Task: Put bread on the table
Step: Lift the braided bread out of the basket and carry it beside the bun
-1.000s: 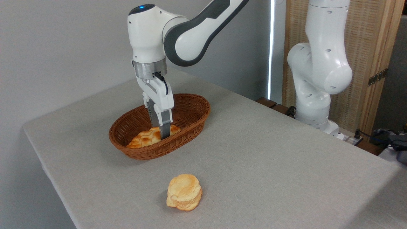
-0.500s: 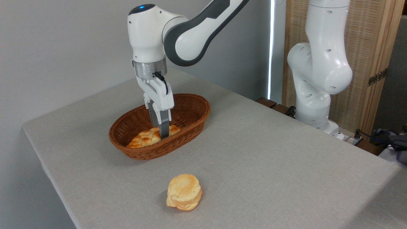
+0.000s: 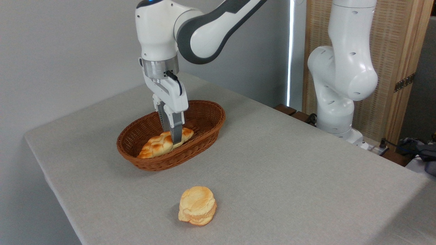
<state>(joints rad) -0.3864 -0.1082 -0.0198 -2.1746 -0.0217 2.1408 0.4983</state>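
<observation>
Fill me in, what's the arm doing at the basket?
The gripper is down inside the wicker basket, shut on the braided bread near its right end. That end sits higher than the left one, so the loaf looks partly lifted, though it is not clear of the basket yet. A round bun lies on the table in front, apart from the basket.

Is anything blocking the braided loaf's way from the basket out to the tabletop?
Only the basket wall: the bread, held by the gripper, must clear its rim. Beyond it the table lies open, except for the round bun near the front edge.
</observation>
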